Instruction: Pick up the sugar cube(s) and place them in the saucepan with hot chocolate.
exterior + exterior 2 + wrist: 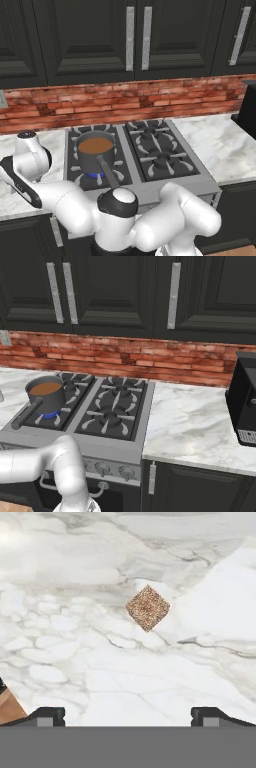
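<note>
One brownish speckled sugar cube lies alone on the white marble counter, turned corner-on in the hand view so it reads as a diamond. It sits above and between the two dark fingertips, not yet level with them, nothing touching it.

The hand stands wide, tips far apart at the bottom of the hand view, holding nothing (a wide spread suits a small lump approached from above: room to straddle before closing). Judging by the cube's skew, the hand may need a roll so the pads meet flat faces rather than corners.

Saucepan with hot chocolate sits on the front left burner of the gas stove, blue flame under it, orange-brown liquid filling it, long dark handle pointing toward the robot. The arm reaches left of the stove, over the counter stretch beside it, so the cube's spot seems to be there, near the pan but apart from it.

A brown edge shows at the lower left corner of the hand view; cannot tell what it is.

Step in hand: lining up over the first cube. Nothing in the pan yet as far as visible.
</note>
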Available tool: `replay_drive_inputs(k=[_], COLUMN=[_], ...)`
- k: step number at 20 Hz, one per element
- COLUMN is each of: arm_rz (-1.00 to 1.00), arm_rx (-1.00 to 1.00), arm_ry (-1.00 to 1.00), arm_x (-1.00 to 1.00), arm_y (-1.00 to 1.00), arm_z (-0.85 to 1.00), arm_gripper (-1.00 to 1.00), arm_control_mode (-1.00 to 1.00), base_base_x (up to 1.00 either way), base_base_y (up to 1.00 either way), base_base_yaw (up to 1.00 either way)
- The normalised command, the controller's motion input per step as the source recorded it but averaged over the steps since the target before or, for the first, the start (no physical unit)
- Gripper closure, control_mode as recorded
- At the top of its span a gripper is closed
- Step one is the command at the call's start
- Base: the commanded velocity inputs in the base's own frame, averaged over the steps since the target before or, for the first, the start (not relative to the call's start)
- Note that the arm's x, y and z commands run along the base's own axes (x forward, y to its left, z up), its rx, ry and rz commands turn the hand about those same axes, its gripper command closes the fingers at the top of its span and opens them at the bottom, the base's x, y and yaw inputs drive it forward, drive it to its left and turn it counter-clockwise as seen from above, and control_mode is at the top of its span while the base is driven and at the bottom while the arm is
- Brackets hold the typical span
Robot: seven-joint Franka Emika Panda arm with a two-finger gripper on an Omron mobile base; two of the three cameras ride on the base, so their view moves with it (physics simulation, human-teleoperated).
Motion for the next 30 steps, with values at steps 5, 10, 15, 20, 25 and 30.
replay_drive_inputs(k=[5, 10, 15, 20, 25, 30], arm_rz=[0.0, 0.0, 0.0, 0.0, -0.01, 0.0], arm_rx=[-0.04, -0.04, -0.01, 0.0, 0.0, 0.0], arm_ry=[-0.01, -0.02, 0.0, 0.0, 0.0, 0.0], arm_x=[0.01, 0.01, 0.06, 0.14, 0.21, 0.2], arm_y=[0.05, 0.05, 0.06, 0.04, 0.06, 0.09], arm_z=[-0.08, -0.09, -0.01, 0.0, 0.0, 0.0], arm_gripper=[-1.0, -1.0, -1.0, -1.0, -1.0, -1.0], arm_control_mode=[-1.0, -1.0, -1.0, -1.0, -1.0, -1.0], base_base_x=[0.0, 0.0, 0.0, 0.0, 0.0, 0.0], base_base_y=[0.0, 0.0, 0.0, 0.0, 0.0, 0.0], base_base_yaw=[0.0, 0.0, 0.0, 0.0, 0.0, 0.0])
